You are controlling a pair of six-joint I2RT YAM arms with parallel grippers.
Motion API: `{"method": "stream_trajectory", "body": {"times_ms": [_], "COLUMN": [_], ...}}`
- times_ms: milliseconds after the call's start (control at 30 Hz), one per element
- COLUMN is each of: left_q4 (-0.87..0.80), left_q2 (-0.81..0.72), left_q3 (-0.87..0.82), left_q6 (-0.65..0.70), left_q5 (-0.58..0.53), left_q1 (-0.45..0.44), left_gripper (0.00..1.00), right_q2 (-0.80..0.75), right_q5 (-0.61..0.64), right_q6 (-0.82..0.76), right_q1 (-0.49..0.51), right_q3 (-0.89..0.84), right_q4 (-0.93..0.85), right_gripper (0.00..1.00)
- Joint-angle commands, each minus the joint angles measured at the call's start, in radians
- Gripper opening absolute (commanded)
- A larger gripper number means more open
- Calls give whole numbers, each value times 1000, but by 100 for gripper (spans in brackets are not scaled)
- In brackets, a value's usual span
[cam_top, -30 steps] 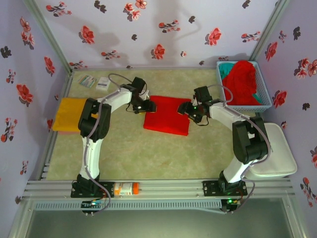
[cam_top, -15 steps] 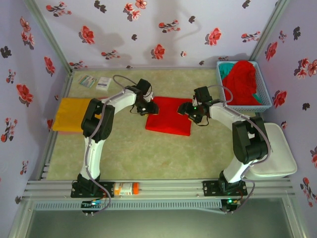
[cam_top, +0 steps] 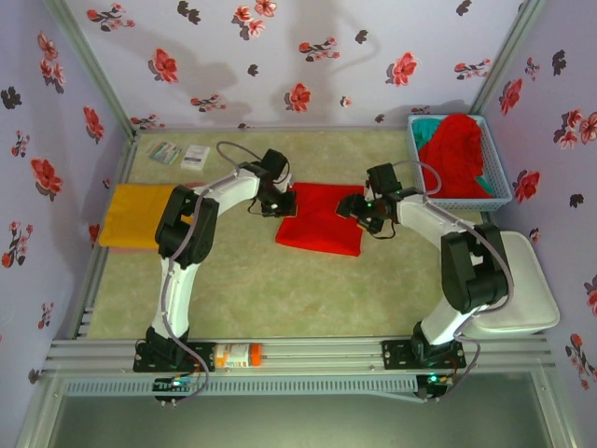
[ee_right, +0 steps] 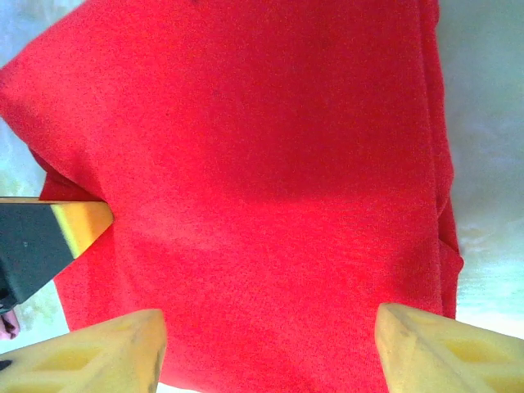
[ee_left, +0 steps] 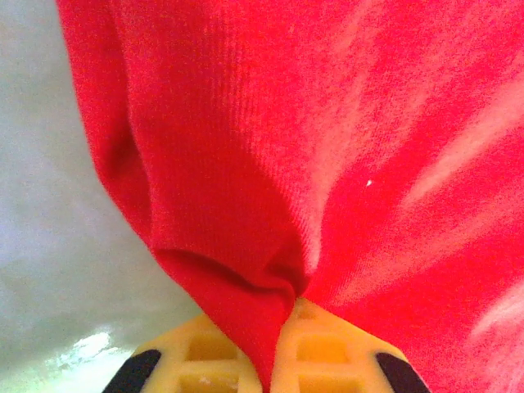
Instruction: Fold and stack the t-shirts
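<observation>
You have the folded red t-shirt (cam_top: 319,224) lying in the middle of the tabletop (cam_top: 280,289). Your left tool (ee_left: 277,323) is clamped on its left edge, and your right tool (ee_right: 270,348) stands apart over the right edge. Next, I think, you close the right tool on the cloth and lift both sides evenly, to stack it on the orange-yellow t-shirt (cam_top: 135,215)

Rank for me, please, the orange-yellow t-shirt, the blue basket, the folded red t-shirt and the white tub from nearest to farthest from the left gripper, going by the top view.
1. Folded red t-shirt, at the table's centre: the left gripper is shut on its left edge.
2. Orange-yellow t-shirt, at the left edge of the table.
3. Blue basket, in the back right corner.
4. White tub, near right, beside the right arm.
</observation>
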Motion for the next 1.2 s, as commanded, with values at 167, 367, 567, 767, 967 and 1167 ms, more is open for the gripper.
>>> {"method": "stream_trajectory", "body": {"times_ms": [167,367,567,767,967,1167], "left_q4": [-155,-202,-266,-399,-466,-529], "left_q2": [-90,-136,-235,-347,-475,-564], "left_q3": [0,-13,-25,-11,-31,-36], "left_q6": [129,199,264,326,375,412], "left_q5": [-183,-286,-409,-551,-611,-649], "left_q1": [-10,-4,3,27,87,171], "left_gripper": [0,0,0,0,0,0], "right_q2": [-110,-161,-172,-161,-139,-129], "right_q5": [20,24,19,3,-20,-34], "right_q6": [-18,-7,5,22,32,33], "right_q1": [-28,-39,-45,-45,-45,-45], "right_q3": [-54,-83,-106,-117,-109,-93], "right_q4": [-34,-28,-5,29,49,50], "right_gripper": [68,68,68,68,68,68]}}
